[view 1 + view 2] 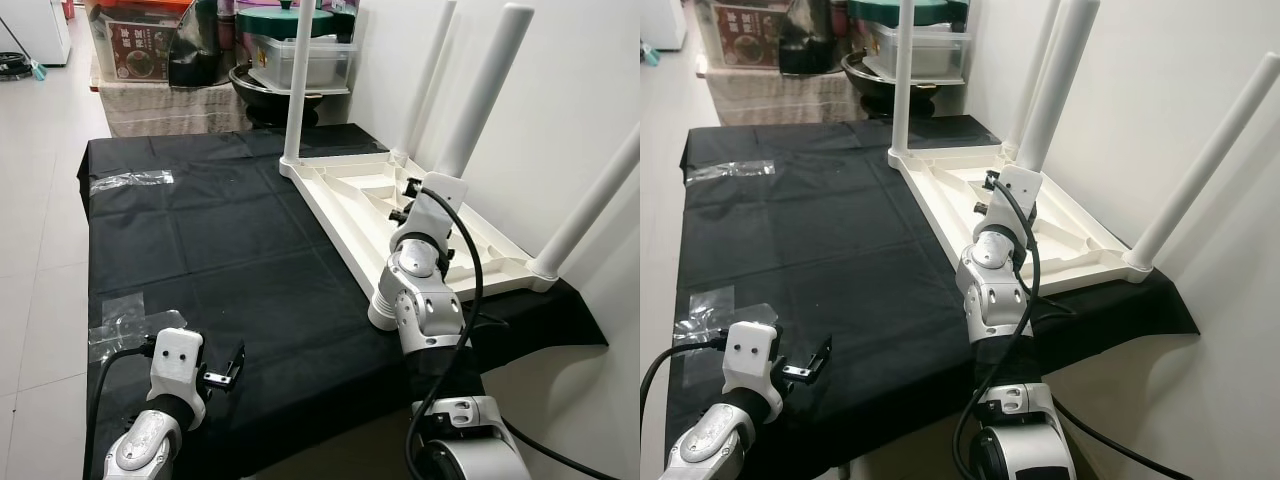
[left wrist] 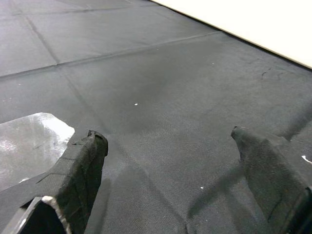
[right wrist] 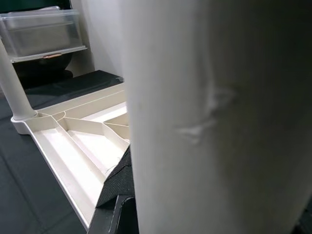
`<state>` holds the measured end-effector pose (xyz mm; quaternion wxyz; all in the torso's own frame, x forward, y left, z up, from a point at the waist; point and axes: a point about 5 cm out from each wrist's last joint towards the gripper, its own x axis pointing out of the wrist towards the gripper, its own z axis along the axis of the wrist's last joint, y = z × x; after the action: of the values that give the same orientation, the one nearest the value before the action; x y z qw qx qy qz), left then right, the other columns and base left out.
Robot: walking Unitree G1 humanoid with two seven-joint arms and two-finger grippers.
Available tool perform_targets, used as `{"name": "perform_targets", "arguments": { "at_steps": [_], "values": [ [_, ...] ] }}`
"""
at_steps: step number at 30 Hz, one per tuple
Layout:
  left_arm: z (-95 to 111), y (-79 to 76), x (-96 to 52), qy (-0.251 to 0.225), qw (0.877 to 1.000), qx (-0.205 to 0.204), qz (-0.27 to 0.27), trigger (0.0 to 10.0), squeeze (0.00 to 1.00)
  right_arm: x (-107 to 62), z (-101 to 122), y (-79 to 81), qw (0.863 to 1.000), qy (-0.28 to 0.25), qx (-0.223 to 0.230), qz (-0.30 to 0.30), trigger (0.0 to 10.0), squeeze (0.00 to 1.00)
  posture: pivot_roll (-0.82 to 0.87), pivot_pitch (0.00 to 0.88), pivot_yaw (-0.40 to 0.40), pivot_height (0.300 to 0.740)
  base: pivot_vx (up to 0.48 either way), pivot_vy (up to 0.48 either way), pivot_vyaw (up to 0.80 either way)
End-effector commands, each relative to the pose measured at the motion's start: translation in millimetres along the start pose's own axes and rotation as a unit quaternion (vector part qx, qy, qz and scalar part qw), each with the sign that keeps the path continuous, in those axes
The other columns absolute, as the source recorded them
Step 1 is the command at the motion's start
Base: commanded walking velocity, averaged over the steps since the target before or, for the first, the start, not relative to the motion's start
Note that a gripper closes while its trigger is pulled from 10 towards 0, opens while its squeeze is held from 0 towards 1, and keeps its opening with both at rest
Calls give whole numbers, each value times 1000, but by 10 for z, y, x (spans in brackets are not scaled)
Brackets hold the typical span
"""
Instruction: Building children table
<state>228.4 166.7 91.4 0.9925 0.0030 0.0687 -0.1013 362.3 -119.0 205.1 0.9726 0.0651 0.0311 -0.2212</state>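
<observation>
Tabletop (image 1: 420, 225), inverted on the black cloth (image 1: 200, 230) directly beneath the right gripper (image 1: 408, 200), looks light, rigid and slick; the right gripper grasps a leg (image 3: 214, 117), best clamped near its socket, while the left gripper (image 1: 222, 372) hovers open.

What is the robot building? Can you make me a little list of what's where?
Thing being built: white table top, upside down on the black cloth
Legs: white legs stand up from its corners
Right end effector: at a white leg
Left end effector: open above the cloth, holding nothing
Behind: plastic bins
</observation>
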Motion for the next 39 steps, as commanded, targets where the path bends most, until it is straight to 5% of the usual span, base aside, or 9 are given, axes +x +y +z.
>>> {"name": "perform_targets", "arguments": {
  "at_steps": [1, 24, 25, 26, 27, 28, 29, 39],
  "values": [
    [-33, -13, 8, 6, 1000, 7, -6, 10000, 0, -65, -350, -16, 996, 93, 10, -4, 10000, 0, 85, 0, -120, 740, 0, 0, 0],
    [-51, -21, 21, 7, 1000, 6, -8, 10000, 0, -82, -208, 23, 996, 80, 17, 18, 10000, 0, 81, 0, -123, 740, 0, 0, 0],
    [-52, -22, 24, 7, 1000, 6, -8, 10000, 0, -84, -202, 27, 996, 79, 19, 21, 10000, 518, 81, 0, -123, 740, 0, 0, 0],
    [-52, -22, 24, 7, 1000, 6, -8, 10000, 0, -84, -202, 27, 996, 79, 19, 21, 10000, 518, 81, 0, -123, 740, 0, 0, 0],
    [-53, -23, 27, 7, 1000, 6, -9, 10000, 0, -86, -194, 31, 996, 77, 22, 25, 10000, 827, 81, 0, -122, 740, 0, 0, 0],
    [-53, -23, 27, 7, 1000, 6, -9, 10000, 0, -86, -194, 31, 996, 77, 22, 25, 10000, 827, 81, 0, -122, 740, 0, 0, 0],
    [-53, -24, 29, 7, 1000, 6, -9, 10000, 0, -88, -184, 35, 996, 76, 24, 29, 10000, 980, 81, 0, -122, 740, 0, 0, 0],
    [-53, -21, 32, 6, 1000, 7, -11, 10000, 0, -101, -51, 28, 997, 48, 34, 51, 10000, 1000, 81, 0, -119, 740, 0, 0, 0]
  ]
}}
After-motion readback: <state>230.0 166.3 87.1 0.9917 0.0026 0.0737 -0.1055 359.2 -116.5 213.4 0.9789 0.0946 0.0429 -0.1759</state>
